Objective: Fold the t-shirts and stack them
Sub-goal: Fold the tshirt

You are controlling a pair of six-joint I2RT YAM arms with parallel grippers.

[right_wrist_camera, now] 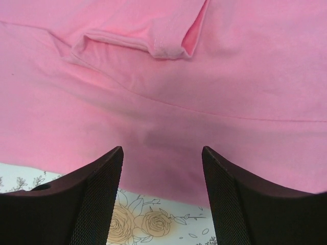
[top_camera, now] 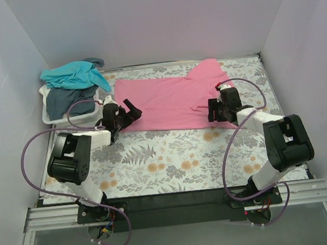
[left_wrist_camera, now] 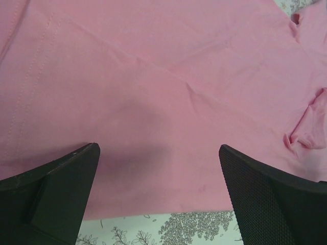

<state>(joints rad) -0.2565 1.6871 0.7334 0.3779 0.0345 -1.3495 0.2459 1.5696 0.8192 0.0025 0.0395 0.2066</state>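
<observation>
The pink t-shirt [top_camera: 173, 98] lies spread across the upper middle of the overhead view on the flower-printed table [top_camera: 172, 156], mostly flat, with one part rising to a peak toward the upper right and a few soft creases near its lower right edge. In the left wrist view the pink cloth [left_wrist_camera: 168, 76] fills nearly the whole frame. Shallow diagonal wrinkles cross it, a line of stitching runs down the left side, and there is a small crumpled fold at the right edge. In the right wrist view the shirt [right_wrist_camera: 230, 76] shows a sleeve [right_wrist_camera: 153, 35] doubled over onto the body at the top of the frame. The left gripper [top_camera: 132, 109] hovers over the shirt's lower left edge, its fingers [left_wrist_camera: 61, 184] spread wide with nothing between them. The right gripper [top_camera: 213, 111] sits over the lower right edge, its fingers [right_wrist_camera: 97, 189] parted about halfway, with only flat cloth below. At the upper left, the teal t-shirt [top_camera: 75, 74] is heaped on the dark slate t-shirt [top_camera: 68, 100] in the white basket [top_camera: 53, 117].
</observation>
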